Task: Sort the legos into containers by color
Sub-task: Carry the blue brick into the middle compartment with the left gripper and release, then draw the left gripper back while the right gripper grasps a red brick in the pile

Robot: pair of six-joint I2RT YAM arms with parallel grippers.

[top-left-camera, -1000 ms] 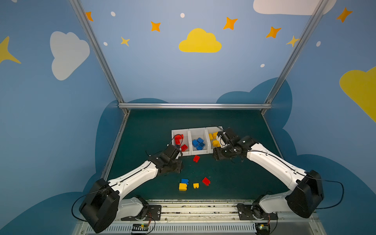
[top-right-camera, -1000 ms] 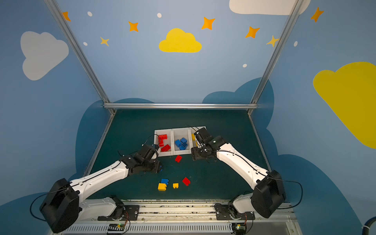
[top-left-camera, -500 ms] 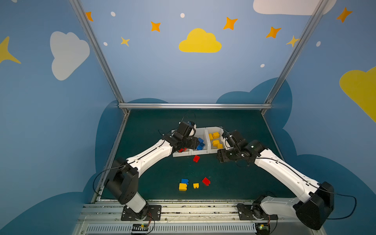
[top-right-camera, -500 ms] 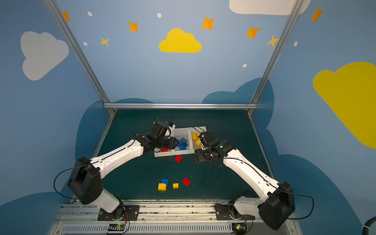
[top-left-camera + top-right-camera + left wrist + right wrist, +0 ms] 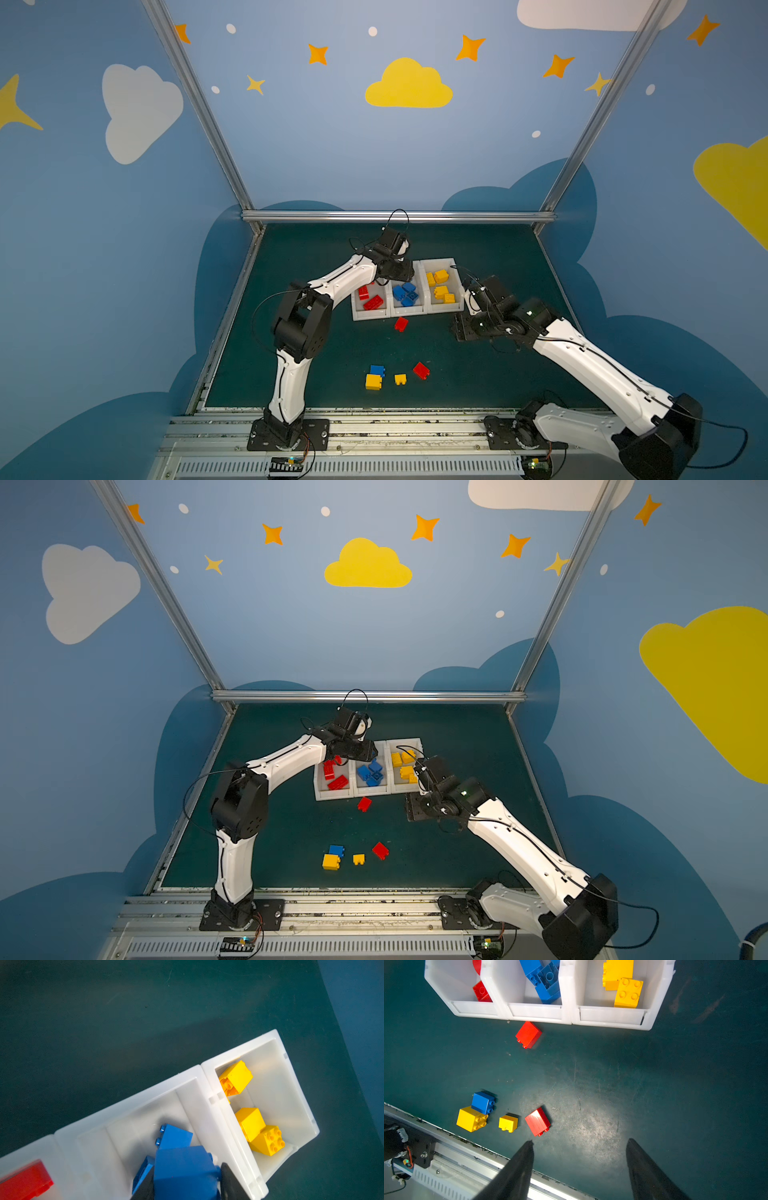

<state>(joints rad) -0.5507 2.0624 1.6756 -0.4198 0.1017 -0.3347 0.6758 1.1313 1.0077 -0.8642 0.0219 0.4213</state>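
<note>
Three white bins stand in a row: red (image 5: 371,316), blue (image 5: 407,314) and yellow (image 5: 446,310), each holding bricks of its colour. My left gripper (image 5: 401,276) hangs over the blue bin (image 5: 133,1126), shut on a blue brick (image 5: 185,1169) that sits between its black fingers. Loose on the green mat lie a red brick (image 5: 528,1034) just in front of the bins, and nearer the front rail another red brick (image 5: 537,1121), a small yellow one (image 5: 508,1123), a larger yellow one (image 5: 471,1119) and a blue one (image 5: 483,1102). My right gripper (image 5: 580,1140) is open and empty, to the right of the bins' front.
The metal front rail (image 5: 471,1151) runs close in front of the loose cluster. Blue side walls and a metal bar (image 5: 397,216) at the back bound the mat. The left arm's elbow (image 5: 301,324) stands left of the bins.
My left arm has swung up from the mat's left side to above the blue bin, carrying the blue brick. My right gripper has drawn back from the yellow bin toward the right front.
</note>
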